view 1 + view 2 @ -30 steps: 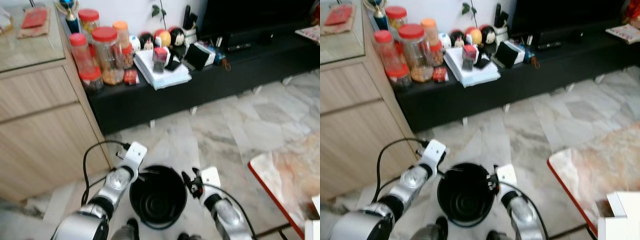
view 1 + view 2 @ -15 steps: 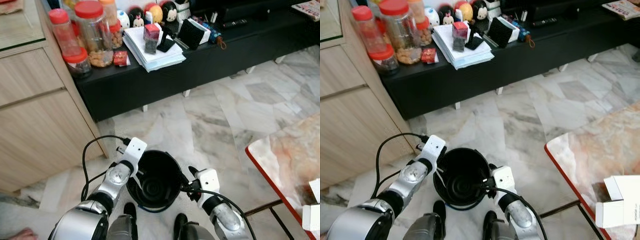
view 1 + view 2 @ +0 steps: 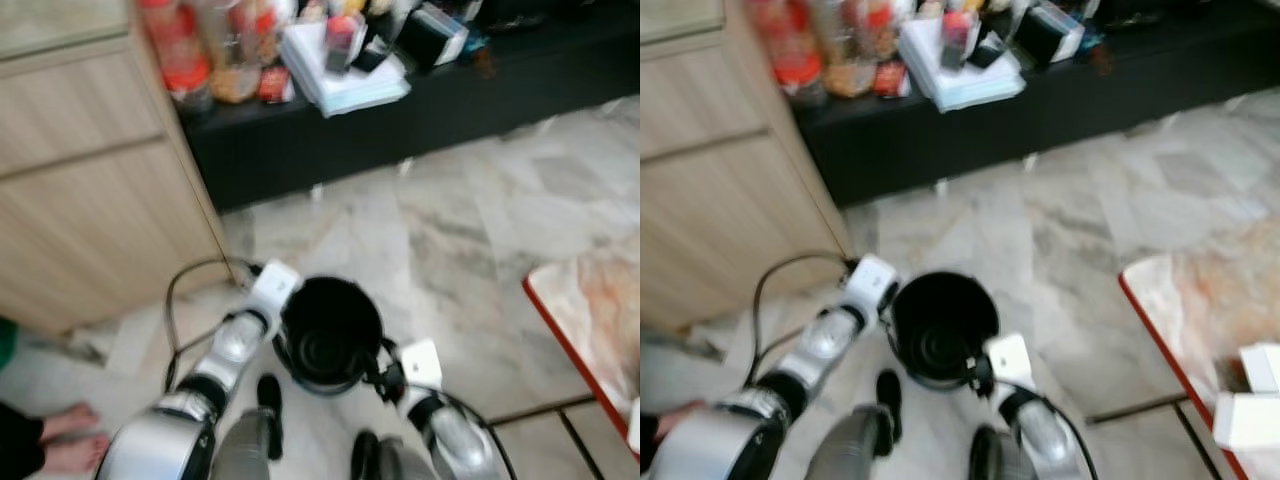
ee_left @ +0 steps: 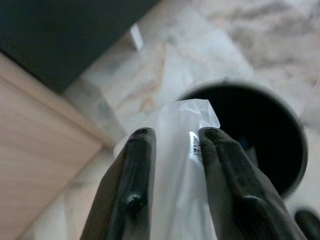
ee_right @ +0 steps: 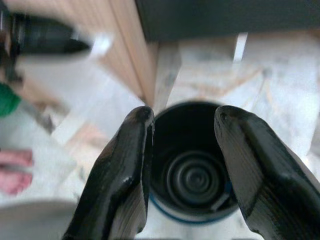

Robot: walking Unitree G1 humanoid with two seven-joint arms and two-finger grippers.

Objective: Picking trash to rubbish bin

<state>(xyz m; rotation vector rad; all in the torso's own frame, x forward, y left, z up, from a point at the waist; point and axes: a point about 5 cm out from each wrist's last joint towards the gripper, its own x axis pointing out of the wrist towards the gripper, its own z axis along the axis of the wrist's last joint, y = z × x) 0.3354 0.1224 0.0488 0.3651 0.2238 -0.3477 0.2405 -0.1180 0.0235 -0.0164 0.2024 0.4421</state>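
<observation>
i hold a piece of clear plastic trash (image 4: 177, 165) pinched between the two fingers of the left end effector (image 4: 175, 145), which sits at the rim of the black rubbish bin (image 3: 331, 332) on its cabinet side. the bin stands on the marble floor (image 3: 450, 240) directly ahead of me, between both arms. the right end effector (image 5: 182, 125) is spread wide with nothing between its fingers, and it looks at a slant into the bin mouth.

risks from this position, as i judge them:

1. the plastic sits over the rim edge rather than the centre of the opening. a release here could let it slide down the outside wall onto the floor.
2. thin film tends to cling to finger pads. it may stay stuck after the fingers part.
3. the head views are blurred, so i am likely in motion. any sway could knock an arm against the bin and tip or shift it.
4. a person's bare feet (image 3: 62, 438) stand near my left side, next to the wooden cabinet (image 3: 90, 190). a wide left arm swing or a sidestep could make contact.
</observation>
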